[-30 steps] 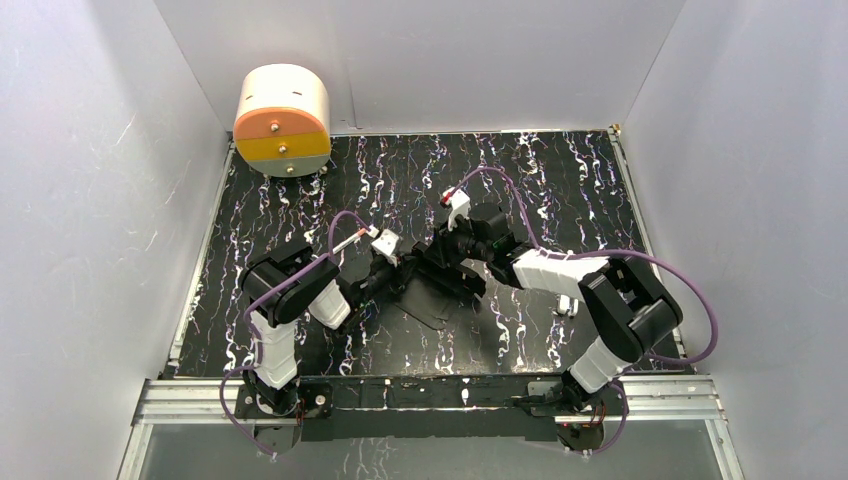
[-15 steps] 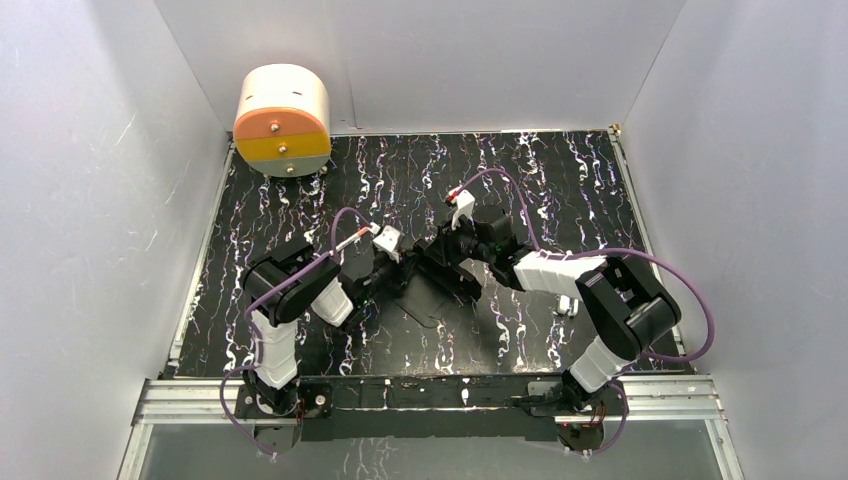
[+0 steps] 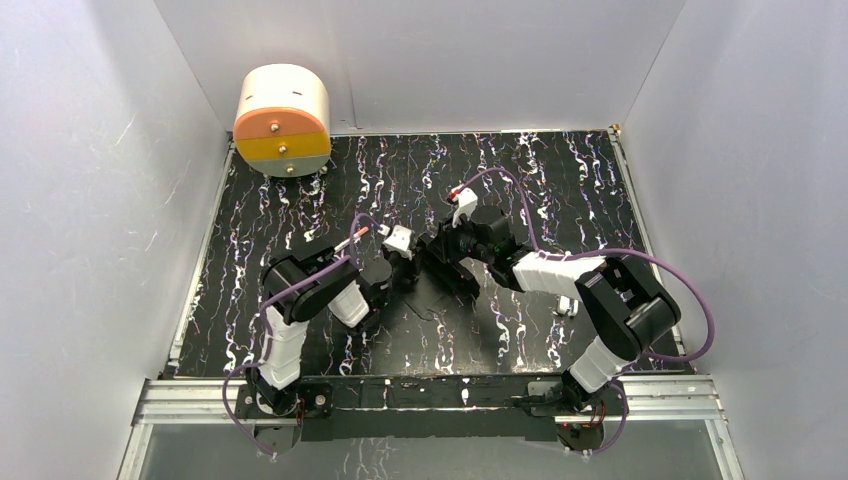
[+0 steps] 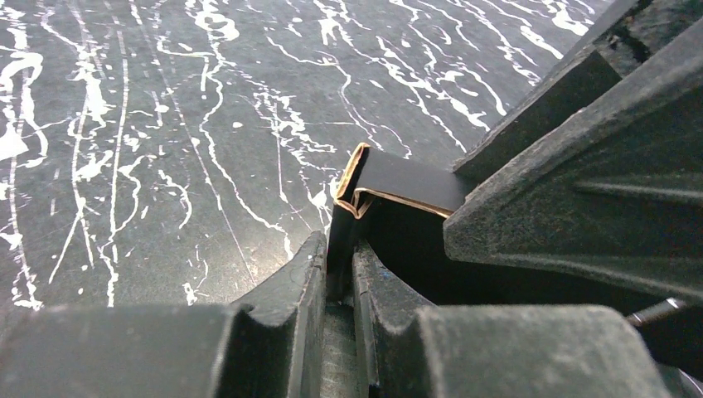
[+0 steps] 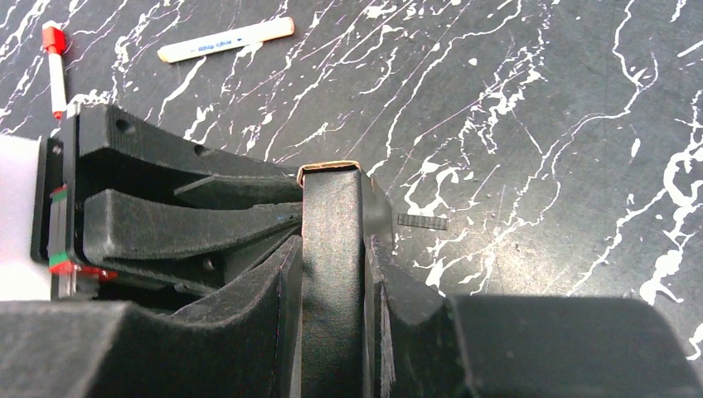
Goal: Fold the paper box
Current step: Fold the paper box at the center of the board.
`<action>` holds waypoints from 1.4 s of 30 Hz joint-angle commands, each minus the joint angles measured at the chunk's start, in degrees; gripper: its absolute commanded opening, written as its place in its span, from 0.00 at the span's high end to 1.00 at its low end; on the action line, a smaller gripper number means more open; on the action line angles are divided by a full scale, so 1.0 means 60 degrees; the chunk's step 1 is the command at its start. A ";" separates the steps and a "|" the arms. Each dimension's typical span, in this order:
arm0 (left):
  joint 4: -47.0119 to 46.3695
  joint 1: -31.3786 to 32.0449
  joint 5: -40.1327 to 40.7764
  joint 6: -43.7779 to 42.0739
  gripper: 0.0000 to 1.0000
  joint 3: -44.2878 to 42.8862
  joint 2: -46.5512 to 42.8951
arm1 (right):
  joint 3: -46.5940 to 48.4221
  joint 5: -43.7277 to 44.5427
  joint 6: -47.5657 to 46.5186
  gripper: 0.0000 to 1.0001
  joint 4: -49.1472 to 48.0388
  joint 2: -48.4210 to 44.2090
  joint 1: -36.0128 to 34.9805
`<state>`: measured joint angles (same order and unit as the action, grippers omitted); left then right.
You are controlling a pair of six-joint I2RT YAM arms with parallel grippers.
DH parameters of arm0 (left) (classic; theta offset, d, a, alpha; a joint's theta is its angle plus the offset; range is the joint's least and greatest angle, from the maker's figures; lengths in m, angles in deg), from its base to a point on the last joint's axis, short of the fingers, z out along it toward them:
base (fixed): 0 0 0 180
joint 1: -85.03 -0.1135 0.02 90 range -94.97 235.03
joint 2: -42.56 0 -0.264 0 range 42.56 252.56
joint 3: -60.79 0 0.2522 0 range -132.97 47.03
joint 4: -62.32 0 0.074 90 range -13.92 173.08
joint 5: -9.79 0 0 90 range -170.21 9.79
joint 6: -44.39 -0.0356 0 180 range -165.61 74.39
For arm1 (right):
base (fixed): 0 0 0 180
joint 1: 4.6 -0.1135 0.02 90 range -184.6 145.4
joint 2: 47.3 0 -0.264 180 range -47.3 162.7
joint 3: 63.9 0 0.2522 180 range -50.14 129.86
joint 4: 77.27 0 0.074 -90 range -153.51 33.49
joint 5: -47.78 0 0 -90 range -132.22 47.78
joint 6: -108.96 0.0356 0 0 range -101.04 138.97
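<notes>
The paper box point(image 4: 396, 179) is matte black card with a brown cut edge, partly folded and held between both grippers at the table's middle. My left gripper point(image 4: 340, 249) is shut on a thin upright wall of the box. My right gripper point(image 5: 333, 245) is shut on a wider black panel of the box point(image 5: 332, 215), whose folded top edge shows just past the fingertips. In the top view the left gripper point(image 3: 407, 268) and right gripper point(image 3: 440, 258) meet nose to nose, with the box point(image 3: 424, 274) partly hidden between them.
A round white and orange container point(image 3: 283, 118) stands at the back left corner. A white stick point(image 5: 225, 40) and a small black strip point(image 5: 421, 220) lie on the marbled table. A small white object point(image 3: 566, 305) lies by the right arm. White walls enclose three sides.
My left arm has moved right and forward. The card still spreads toward the near side, below the two grippers.
</notes>
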<state>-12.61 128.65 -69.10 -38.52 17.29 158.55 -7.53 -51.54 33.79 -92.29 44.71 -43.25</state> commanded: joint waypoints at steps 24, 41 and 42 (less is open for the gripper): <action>0.1695 0.0796 0.4881 0.1628 0.99 -0.1108 -0.0402 | 0.0057 -0.0654 0.0594 0.71 0.0460 -0.0088 -0.0776; 0.1086 0.0787 0.3327 0.1939 0.80 0.0077 -0.1440 | -0.0285 0.0469 0.0433 0.71 0.0495 -0.0700 -0.0778; 0.1088 0.0787 0.3232 0.1777 0.78 0.0197 -0.1552 | -0.0258 0.0534 0.0341 0.71 0.0580 -0.0726 -0.0772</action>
<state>-1.96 134.28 -49.41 -25.36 16.66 153.67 -8.39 -47.06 35.70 -92.51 43.31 -46.47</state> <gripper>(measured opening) 0.195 0.380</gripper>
